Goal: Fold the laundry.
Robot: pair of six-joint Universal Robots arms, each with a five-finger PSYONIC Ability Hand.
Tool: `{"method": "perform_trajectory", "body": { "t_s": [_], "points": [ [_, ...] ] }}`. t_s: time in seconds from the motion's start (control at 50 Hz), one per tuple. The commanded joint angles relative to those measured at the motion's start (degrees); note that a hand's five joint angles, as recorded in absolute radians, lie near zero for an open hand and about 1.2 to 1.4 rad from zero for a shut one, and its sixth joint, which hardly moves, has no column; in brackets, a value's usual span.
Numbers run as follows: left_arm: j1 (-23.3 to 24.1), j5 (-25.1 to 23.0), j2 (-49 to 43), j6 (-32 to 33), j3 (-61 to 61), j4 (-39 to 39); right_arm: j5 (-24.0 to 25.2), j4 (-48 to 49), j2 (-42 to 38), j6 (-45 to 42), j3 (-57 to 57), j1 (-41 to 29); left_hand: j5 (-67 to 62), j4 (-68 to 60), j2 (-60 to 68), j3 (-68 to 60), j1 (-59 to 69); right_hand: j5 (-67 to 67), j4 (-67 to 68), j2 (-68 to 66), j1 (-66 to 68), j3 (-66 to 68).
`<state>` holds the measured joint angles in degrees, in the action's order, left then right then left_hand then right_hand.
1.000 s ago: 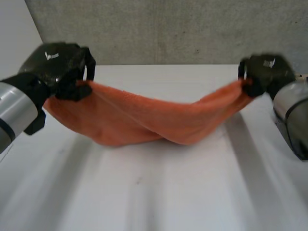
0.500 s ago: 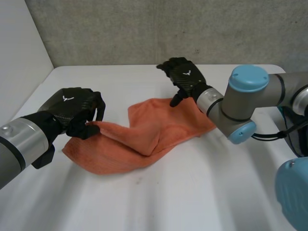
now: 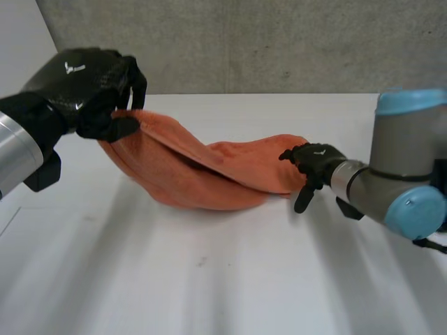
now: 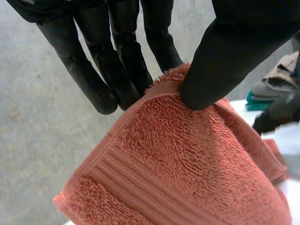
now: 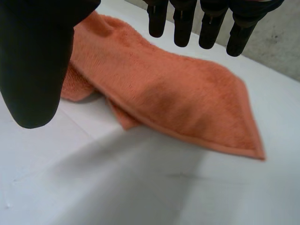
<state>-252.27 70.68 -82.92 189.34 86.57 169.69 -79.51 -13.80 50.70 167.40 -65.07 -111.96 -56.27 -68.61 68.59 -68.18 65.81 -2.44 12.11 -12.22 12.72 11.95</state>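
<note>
Fingers (image 4: 101,84) and thumb of left hand (image 3: 80,87) clamped on one edge of the single orange towel (image 3: 209,178), holding that end above the white counter (image 3: 230,279). Other end lying on the counter. Just beside it, right hand (image 3: 316,159), fingers straight and apart, gripping nothing.
</note>
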Motion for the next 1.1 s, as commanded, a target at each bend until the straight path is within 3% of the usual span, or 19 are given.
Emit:
{"method": "perform_trajectory", "body": {
  "t_s": [0.02, 0.08, 0.16, 0.18, 0.2, 0.28, 0.38, 0.48, 0.62, 0.76, 0.9, 1.0, 1.1],
  "points": [
    [1.78, 1.21, 0.83, -0.29, -3.77, -1.99, -0.29, 13.42, -6.74, 3.73, -0.06, -2.11, -13.73, -11.39, 11.41, -11.82, 14.19, -5.78, 6.11, -6.00, 5.50, 6.27],
    [2.22, 1.39, 0.91, -0.29, -4.21, -2.35, -0.47, 17.21, -9.03, 3.37, 1.09, -2.47, -13.73, -11.39, 11.41, -11.82, 14.19, -15.19, 15.52, -15.41, 14.91, 15.68],
    [2.49, 1.83, 1.18, -0.29, -4.48, -2.52, -0.73, 21.17, -13.34, 2.50, 4.16, -3.17, -13.73, -11.39, 11.41, -11.82, 14.19, -37.38, 37.71, -37.60, 37.10, 37.87],
    [2.31, 1.91, 1.35, -0.29, -4.48, -2.43, -1.17, 21.53, -14.65, 1.80, 5.47, -3.08, -13.73, -11.39, 11.41, -11.82, 14.19, -56.74, 57.08, -56.97, 56.47, 57.24],
    [2.31, 2.00, 1.44, -0.20, -4.48, -2.43, -1.61, 21.44, -14.93, 1.18, 5.83, -2.91, -13.73, -11.39, 11.41, -11.82, 14.19, -67.45, 67.78, -67.67, 67.17, 67.94],
    [1.70, 2.79, 1.71, 0.15, -3.95, -2.35, -3.81, 20.39, -11.87, -0.93, 5.05, -0.72, -13.73, -11.39, 11.41, -11.82, 14.19, -67.56, 67.89, -67.78, 67.28, 68.05],
    [-1.46, 3.24, 1.44, 0.94, -3.16, -2.35, -3.99, 18.29, -1.76, -3.56, 0.83, 2.36, -13.73, -11.39, 11.41, -11.82, 14.19, -67.56, 67.89, -67.78, 67.28, 68.05],
    [-8.57, 1.31, -1.27, 3.75, -2.02, -2.35, 0.31, 9.35, 12.45, -9.79, -3.21, 7.36, -13.73, -11.39, 11.41, -11.82, 14.19, -67.56, 67.89, -67.78, 67.28, 68.05],
    [-13.15, -3.44, -13.90, 10.33, -1.49, -0.51, 3.48, -5.07, 23.12, -16.57, -2.35, 11.15, -13.73, -11.39, 11.41, -11.82, 14.19, -67.56, 67.89, -67.78, 67.28, 68.05],
    [-12.11, -3.89, -27.72, 16.58, -6.76, -0.33, 4.54, -15.11, 16.99, -17.98, 1.35, 10.28, -13.73, -11.39, 11.41, -11.82, 14.19, -67.56, 67.89, -67.78, 67.28, 68.05],
    [-8.33, 0.68, -39.94, 16.85, -22.74, 4.94, 2.96, -12.93, 2.67, -17.72, 13.20, 9.40, -13.73, -11.39, 11.41, -11.82, 14.19, -67.56, 67.89, -67.78, 67.28, 68.05],
    [-5.52, 5.51, -42.06, 14.66, -37.42, 9.95, -1.61, -4.15, -4.03, -14.57, 28.40, 9.13, -13.73, -11.39, 11.41, -11.82, 14.19, -67.56, 67.89, -67.78, 67.28, 68.05],
    [-2.53, 11.83, -41.01, 12.28, -50.08, 17.77, -4.69, 15.70, -1.93, -6.57, 36.60, 8.26, -13.73, -11.39, 11.41, -11.82, 14.19, -67.56, 67.89, -67.78, 67.28, 68.05]
  ]
}}
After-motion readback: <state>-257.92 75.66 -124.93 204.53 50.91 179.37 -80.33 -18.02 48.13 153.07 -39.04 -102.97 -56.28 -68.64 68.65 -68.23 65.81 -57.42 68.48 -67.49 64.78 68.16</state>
